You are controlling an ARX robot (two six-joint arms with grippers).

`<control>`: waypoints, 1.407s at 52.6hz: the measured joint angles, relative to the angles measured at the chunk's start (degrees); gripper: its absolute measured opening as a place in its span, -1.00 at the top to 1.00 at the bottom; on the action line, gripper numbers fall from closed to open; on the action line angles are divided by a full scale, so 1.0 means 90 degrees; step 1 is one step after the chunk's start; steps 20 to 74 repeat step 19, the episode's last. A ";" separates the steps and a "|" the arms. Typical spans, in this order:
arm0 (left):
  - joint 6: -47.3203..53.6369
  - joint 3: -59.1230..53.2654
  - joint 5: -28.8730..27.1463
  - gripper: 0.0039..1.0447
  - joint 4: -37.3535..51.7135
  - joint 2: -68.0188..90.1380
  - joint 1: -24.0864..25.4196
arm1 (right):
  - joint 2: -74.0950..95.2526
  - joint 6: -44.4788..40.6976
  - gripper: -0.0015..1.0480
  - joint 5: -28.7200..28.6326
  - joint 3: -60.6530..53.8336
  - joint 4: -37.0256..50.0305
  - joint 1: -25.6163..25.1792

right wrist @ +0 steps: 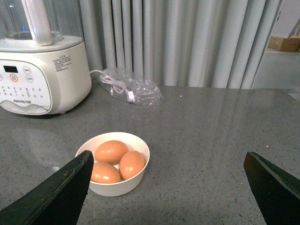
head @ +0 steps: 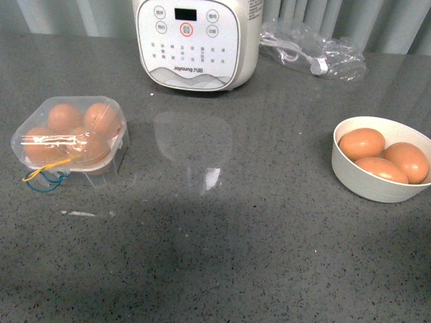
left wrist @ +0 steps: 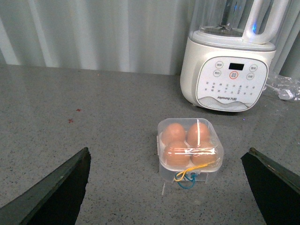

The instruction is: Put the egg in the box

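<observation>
The box (head: 71, 138), a clear plastic carton, stands on the grey counter at the left with its lid down and four brown eggs inside. It also shows in the left wrist view (left wrist: 190, 150), ahead of my left gripper (left wrist: 168, 150), which is open, empty and well short of it. Three more brown eggs (head: 380, 158) lie in a round white bowl (head: 350, 171) at the right. My right gripper (right wrist: 168, 153) is open and empty, with the bowl (right wrist: 117, 187) near one finger (right wrist: 61, 192). I cannot tell which one is the task's egg. Neither arm shows in the front view.
Yellow and blue bands (head: 44, 176) hang at the box's front. A white Joyoung appliance (head: 195, 40) stands at the back centre. A clear bag with a white cable (head: 313, 50) lies at the back right. Grey curtains hang behind the counter.
</observation>
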 joint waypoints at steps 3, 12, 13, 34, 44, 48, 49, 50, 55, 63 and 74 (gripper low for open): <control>0.0002 0.0000 0.0000 -0.87 0.0000 0.0000 0.0000 | 0.0000 0.0000 -0.86 -0.0002 0.0000 0.0000 0.0000; 0.0002 0.0000 0.0000 -0.87 0.0000 0.0000 0.0000 | 0.0000 -0.0002 -0.86 0.0000 0.0000 0.0000 0.0000; 0.0002 0.0000 0.0000 -0.87 0.0000 0.0000 0.0000 | 0.0000 0.0000 -0.86 0.0000 0.0000 0.0000 0.0000; 0.0002 0.0000 0.0000 -0.87 0.0000 0.0000 0.0000 | 0.0000 0.0000 -0.86 -0.0002 0.0000 0.0000 0.0000; 0.0002 0.0000 0.0000 -0.87 0.0000 0.0000 0.0000 | 0.0000 0.0000 -0.86 -0.0002 0.0000 0.0000 0.0000; 0.0002 0.0000 0.0000 -0.87 0.0000 0.0000 0.0000 | 0.0000 0.0000 -0.86 -0.0002 0.0000 0.0000 0.0000; 0.0002 0.0000 0.0000 -0.87 0.0000 0.0000 0.0000 | 0.0000 0.0000 -0.86 -0.0002 0.0000 0.0000 0.0000; 0.0002 0.0000 0.0000 -0.87 0.0000 0.0000 0.0000 | 0.0000 0.0000 -0.86 -0.0002 0.0000 0.0000 0.0000; 0.0002 0.0000 0.0000 -0.87 0.0000 0.0000 0.0000 | 0.0000 0.0000 -0.86 -0.0002 0.0000 0.0000 0.0000; 0.0002 0.0000 0.0000 -0.87 0.0000 0.0000 0.0000 | 0.0000 0.0000 -0.86 -0.0002 0.0000 0.0000 0.0000; 0.0002 0.0000 0.0000 -0.87 0.0000 0.0000 0.0000 | 0.0000 0.0000 -0.86 -0.0002 0.0000 0.0000 0.0000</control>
